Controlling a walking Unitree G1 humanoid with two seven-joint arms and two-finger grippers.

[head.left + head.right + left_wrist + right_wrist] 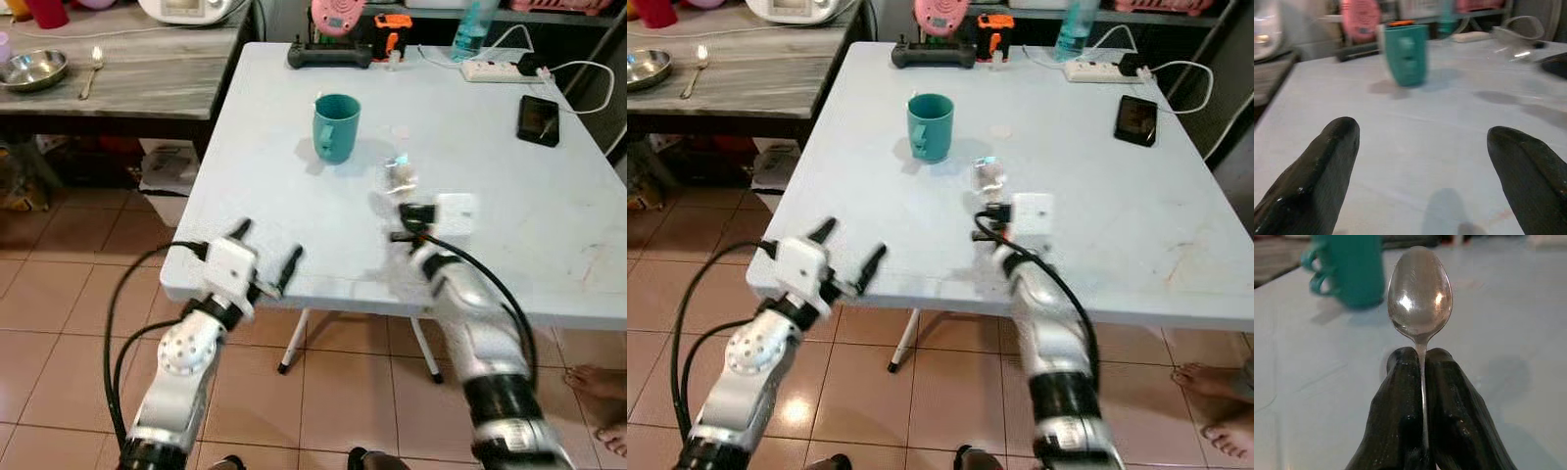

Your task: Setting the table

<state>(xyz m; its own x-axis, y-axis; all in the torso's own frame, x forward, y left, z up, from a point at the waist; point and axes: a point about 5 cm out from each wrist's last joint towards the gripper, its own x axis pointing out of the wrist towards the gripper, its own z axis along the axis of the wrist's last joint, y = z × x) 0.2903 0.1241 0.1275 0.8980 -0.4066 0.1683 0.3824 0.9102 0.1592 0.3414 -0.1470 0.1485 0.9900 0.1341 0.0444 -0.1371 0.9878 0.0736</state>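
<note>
Your right gripper [1422, 357] is clamped on a spoon [1420, 293], fingers pressed together on the thin neck just below the bowl, bowl sticking out ahead. That pinch point looks chosen so the spoon stays flat and steerable for a laydown; handle end is hidden between the fingers, so you can't tell how much runs back. In the head views the right gripper sits over the white table [549, 245], mid-table on your side, near the teal mug [336, 125] and a bit toward you from it. The spoon there is only a blurred glint [398, 174], but it is held clear of the tabletop, not touching it.

Left gripper [263, 257] hovers at the table's near edge, well apart from the mug, fingers spread wide, holding nothing. Reads as parked out of the way while the right arm works.

View differences: the right wrist view gives you the grip itself, crisp, which the head views smear. The left wrist view shows the mug's handle side, plus the tabletop between its two fingers [1317, 171]. The head views alone show the layout: a phone [539, 119] at the far right of the table, a power strip [502, 70] at the far edge, and a steel bowl [33, 70] with another spoon [91, 69] on the grey side table [157, 73] at left. Probably more place-setting items to fetch there. A person's bare foot [600, 387] is on the floor at right.
</note>
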